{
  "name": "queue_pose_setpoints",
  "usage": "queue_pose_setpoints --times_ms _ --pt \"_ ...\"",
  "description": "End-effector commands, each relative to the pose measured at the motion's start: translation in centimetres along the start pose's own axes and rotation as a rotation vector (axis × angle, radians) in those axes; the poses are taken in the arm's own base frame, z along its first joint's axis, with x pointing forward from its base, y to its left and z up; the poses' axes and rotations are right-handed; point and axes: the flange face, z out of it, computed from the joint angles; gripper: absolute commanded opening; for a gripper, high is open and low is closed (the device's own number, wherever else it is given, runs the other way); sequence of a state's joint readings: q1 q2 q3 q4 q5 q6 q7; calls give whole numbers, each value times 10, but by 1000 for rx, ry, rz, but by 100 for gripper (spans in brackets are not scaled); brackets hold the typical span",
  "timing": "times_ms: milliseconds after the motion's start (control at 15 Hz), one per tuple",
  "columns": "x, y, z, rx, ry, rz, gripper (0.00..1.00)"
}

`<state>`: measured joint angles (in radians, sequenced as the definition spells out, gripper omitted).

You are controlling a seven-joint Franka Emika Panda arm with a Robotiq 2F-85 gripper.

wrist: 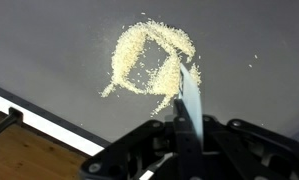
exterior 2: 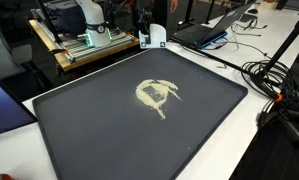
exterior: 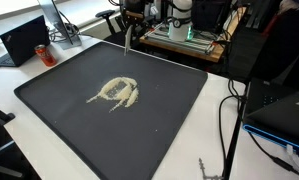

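Hand (wrist: pixel 182 132) pinching thin flat blade (wrist: pixel 189 95), blade raised clear of pale grains (wrist: pixel 139 55) on dark mat (wrist: pixel 49 40)

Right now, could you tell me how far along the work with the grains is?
Looks partly done: most grains sit in one ring-shaped heap on the black mat. In hand: the shut gripper holds a thin blade, apart from the heap. Left: the hollow centre and a few stray grains.
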<state>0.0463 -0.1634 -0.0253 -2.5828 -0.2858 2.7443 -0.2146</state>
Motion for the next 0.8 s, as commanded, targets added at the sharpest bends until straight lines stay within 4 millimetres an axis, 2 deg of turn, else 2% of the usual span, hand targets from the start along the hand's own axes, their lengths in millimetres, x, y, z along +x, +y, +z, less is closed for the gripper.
queue_pose_setpoints --times_ms 0,200,267,467,600,733 --pt "1 3 -5 6 7 15 4" --pt "2 5 -9 8 13 29 1" --pt "8 -2 -8 43 23 2 1" --pt "16 5 -4 168 45 24 1" --pt "18 17 -6 259 62 47 1" --pt "16 39 -11 358 98 80 1"
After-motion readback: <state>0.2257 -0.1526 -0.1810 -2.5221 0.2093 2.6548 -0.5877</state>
